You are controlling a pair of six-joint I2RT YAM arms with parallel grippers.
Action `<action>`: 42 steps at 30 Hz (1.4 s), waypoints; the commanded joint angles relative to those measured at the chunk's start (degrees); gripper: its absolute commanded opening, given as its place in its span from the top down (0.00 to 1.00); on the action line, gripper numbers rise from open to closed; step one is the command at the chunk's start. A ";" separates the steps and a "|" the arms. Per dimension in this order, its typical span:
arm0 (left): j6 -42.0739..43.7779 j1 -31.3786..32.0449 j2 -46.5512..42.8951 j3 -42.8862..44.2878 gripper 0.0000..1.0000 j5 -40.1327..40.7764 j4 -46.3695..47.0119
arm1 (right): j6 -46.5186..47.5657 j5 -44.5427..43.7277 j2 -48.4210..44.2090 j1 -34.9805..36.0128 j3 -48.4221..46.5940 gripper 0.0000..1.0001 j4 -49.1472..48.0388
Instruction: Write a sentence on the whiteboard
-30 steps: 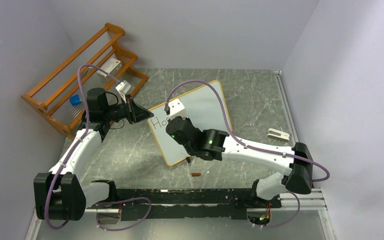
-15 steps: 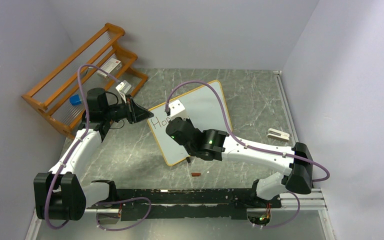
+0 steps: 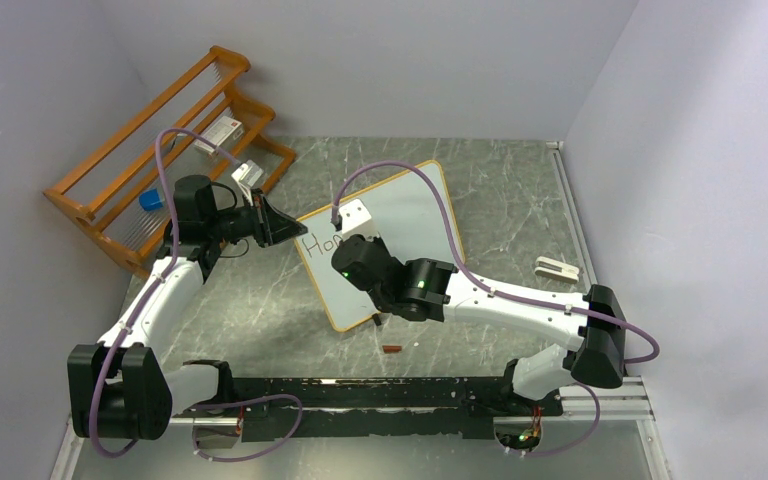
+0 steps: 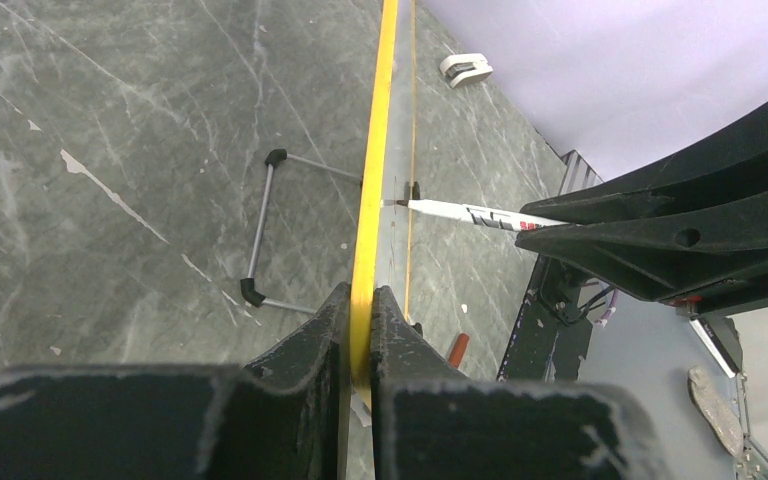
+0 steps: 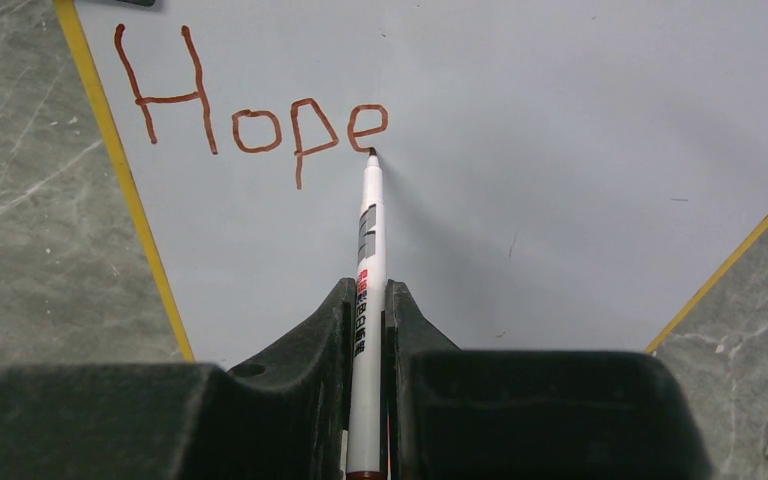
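Counter [image 3: 520, 200] of grey marbled stone runs bare from the whiteboard [image 3: 415, 210] to the wall on the right [image 3: 680, 150]. It is broken by a small white object [image 3: 558, 267] near that wall and a short red cap [image 3: 391, 349] just below the board's lower edge. At upper left an orange wooden rack [image 3: 160, 130] stands close behind the left arm [image 3: 160, 290], and pale walls close in three sides.

The whiteboard sits in the middle of the top view, skewed, with one corner at the left fingers [image 4: 361, 310] and an edge rising from there toward the upper right. In the left wrist view it shows edge-on as a thin yellow line running up the frame. A grey wire foot [image 4: 260, 225] with black tips rests on the counter to its left.

The left fingers are pressed onto the board's rim, one on each face, pinching it. The right fingers [image 5: 365, 300] are drawn almost together on a white marker [image 5: 369, 250], gripping its barrel.

The marker's long axis runs straight up the middle of the right wrist view, tip uppermost. The tip touches the board at the tail of the last letter. In the left wrist view the marker comes in from the right, nearly level, and meets the board's face.

The sentence [image 5: 250, 110] reads "Hope", in red-brown strokes. In the right wrist view it lies near the upper left of the frame, its row running left to right from beside the yellow rim.
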State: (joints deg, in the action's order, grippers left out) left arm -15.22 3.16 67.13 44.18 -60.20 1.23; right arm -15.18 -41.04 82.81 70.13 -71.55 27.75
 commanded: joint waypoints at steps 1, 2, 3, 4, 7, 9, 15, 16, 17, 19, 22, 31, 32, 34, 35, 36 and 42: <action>3.30 0.88 1.53 -0.85 0.95 1.49 -4.54 | -0.12 -2.54 -0.71 -0.38 0.97 1.00 0.11; 3.38 0.88 1.56 -0.85 0.95 1.44 -4.57 | -0.09 -2.54 -0.79 -0.42 0.97 1.00 0.00; 3.44 0.88 1.51 -0.85 0.95 1.44 -4.57 | -0.04 -2.70 -0.80 -0.41 0.91 1.00 -0.04; 3.39 0.88 1.51 -0.85 0.95 1.44 -4.57 | -0.03 -2.87 -0.82 -0.39 0.96 1.00 -0.10; 3.40 0.90 1.57 -0.81 0.95 1.45 -4.57 | -0.05 -2.92 -0.97 -0.37 0.95 1.00 -0.38; 3.43 0.92 1.60 -0.77 0.95 1.44 -4.64 | -0.03 -2.79 -1.06 -0.40 0.98 1.00 -0.55; 3.55 0.96 1.51 -0.70 0.95 1.80 -4.83 | 0.22 -0.80 -3.04 -0.34 1.61 1.00 -1.16; 3.57 0.90 1.51 -0.68 0.95 1.90 -4.90 | 0.19 -0.39 -3.48 -0.40 1.59 1.00 -1.00; 3.68 0.92 1.51 -0.68 0.95 1.93 -4.99 | 0.42 0.16 -3.98 -0.38 1.70 1.00 -1.18; 3.83 0.93 1.51 -0.61 0.95 2.02 -5.18 | 0.99 1.36 -5.36 -0.42 2.54 1.00 -2.00; 3.85 0.90 1.42 -0.69 0.95 2.12 -5.23 | 1.29 1.84 -6.93 -1.02 3.28 1.00 -2.42; 4.17 0.89 1.51 -0.50 0.95 2.28 -5.59 | 2.22 1.08 -8.03 -3.72 4.61 1.00 -3.17; 4.15 0.91 1.51 -0.50 0.95 2.35 -5.59 | 2.33 1.19 -7.94 -3.88 4.66 1.00 -3.47; 4.15 0.88 1.57 -0.50 0.95 2.28 -5.63 | 2.55 1.57 -7.69 -4.19 4.69 1.00 -3.89; 4.15 0.94 1.55 -0.50 0.95 2.26 -5.61 | 2.60 1.55 -7.60 -4.23 4.73 1.00 -4.11; 4.14 0.91 1.59 -0.50 0.95 2.29 -5.62 | 2.80 1.52 -7.53 -4.33 4.71 1.00 -4.38; 4.01 0.94 1.60 -0.50 0.95 2.11 -5.54 | 3.57 0.91 -6.99 -5.18 4.49 1.00 -5.75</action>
State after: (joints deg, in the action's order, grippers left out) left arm -14.59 3.27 67.13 44.47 -60.20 0.51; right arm -12.58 -39.35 75.48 65.84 -67.24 24.53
